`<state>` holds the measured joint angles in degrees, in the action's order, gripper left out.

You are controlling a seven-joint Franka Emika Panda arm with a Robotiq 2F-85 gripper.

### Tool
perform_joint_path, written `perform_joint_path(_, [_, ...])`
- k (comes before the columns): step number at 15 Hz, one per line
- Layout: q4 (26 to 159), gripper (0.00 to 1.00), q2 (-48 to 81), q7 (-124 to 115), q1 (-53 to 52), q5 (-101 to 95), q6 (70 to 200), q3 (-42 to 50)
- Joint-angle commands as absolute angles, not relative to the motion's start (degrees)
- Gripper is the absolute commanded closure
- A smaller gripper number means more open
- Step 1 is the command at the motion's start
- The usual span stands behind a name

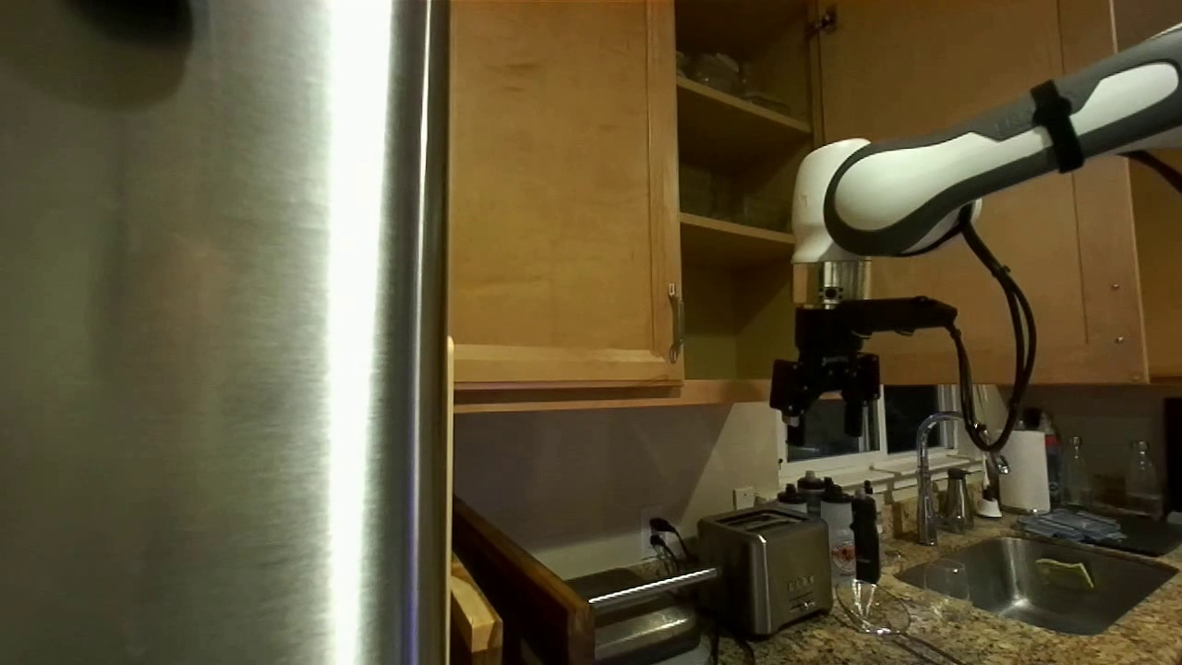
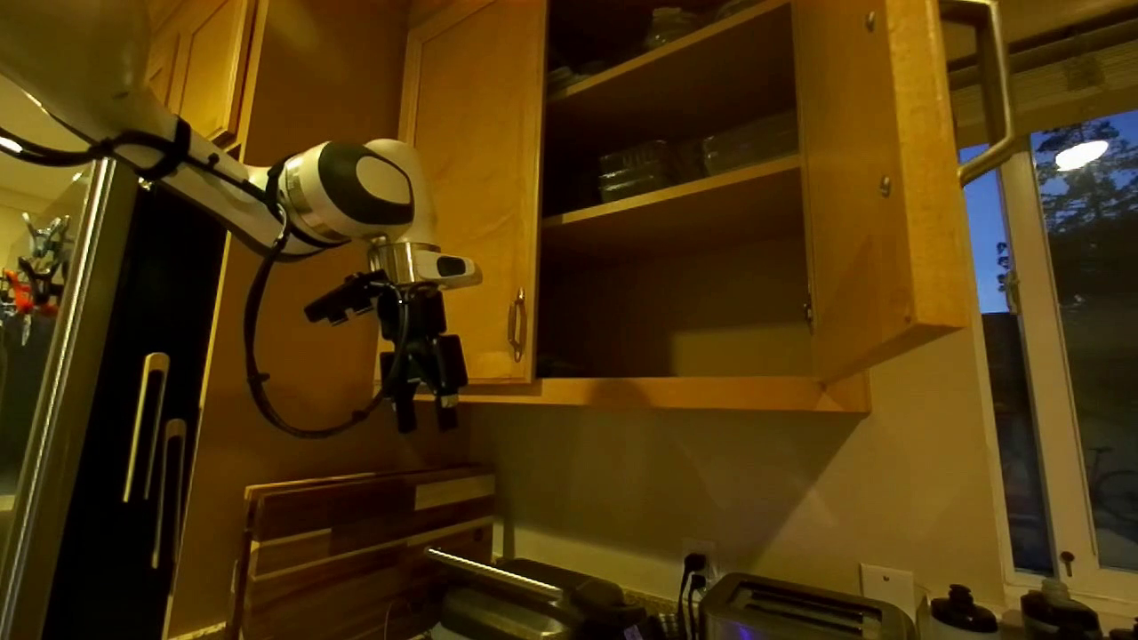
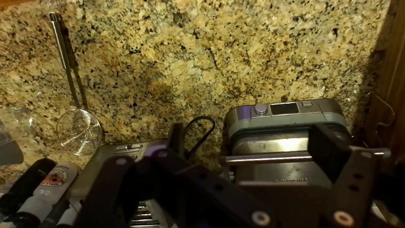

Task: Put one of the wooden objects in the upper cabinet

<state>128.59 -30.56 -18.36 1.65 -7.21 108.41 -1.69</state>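
Note:
The upper cabinet (image 1: 563,203) shows in both exterior views, its left door closed and its right door (image 2: 925,178) swung open. Glassware stands on its upper shelves. Wooden boards (image 2: 369,547) lean upright by the counter's end, below and to one side of my gripper (image 2: 427,418); in an exterior view they appear as a dark board (image 1: 526,591) and a lighter one (image 1: 476,610) beside the fridge. Fingers down, the gripper (image 1: 825,429) hangs in front of the cabinet near its lower edge. In the wrist view the gripper (image 3: 250,142) is open, with nothing between its fingers.
Below the gripper, a metal countertop press (image 3: 284,142) with a bar handle sits on the granite. A toaster (image 1: 766,563), several bottles (image 1: 840,526), a wire strainer (image 3: 79,129) and a sink (image 1: 1090,619) lie along the counter. The steel fridge (image 1: 212,332) stands close to the boards.

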Motion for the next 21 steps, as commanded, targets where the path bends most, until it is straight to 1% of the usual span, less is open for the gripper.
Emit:
perform_joint_path(1, [128.5, 0.00, -30.5, -18.0, 2.6, -6.8, 108.3, -2.4])
perform_joint_path(7, [129.2, 0.00, -31.6, -15.6, 2.2, -7.3, 108.4, -2.2])
perform_joint_path(16, [134.4, 0.00, -41.6, 11.6, -4.2, -5.2, 104.8, 0.7])
perform_joint_path(21, [136.1, 0.00, -44.0, 21.2, -10.0, -3.2, 104.7, -0.1])
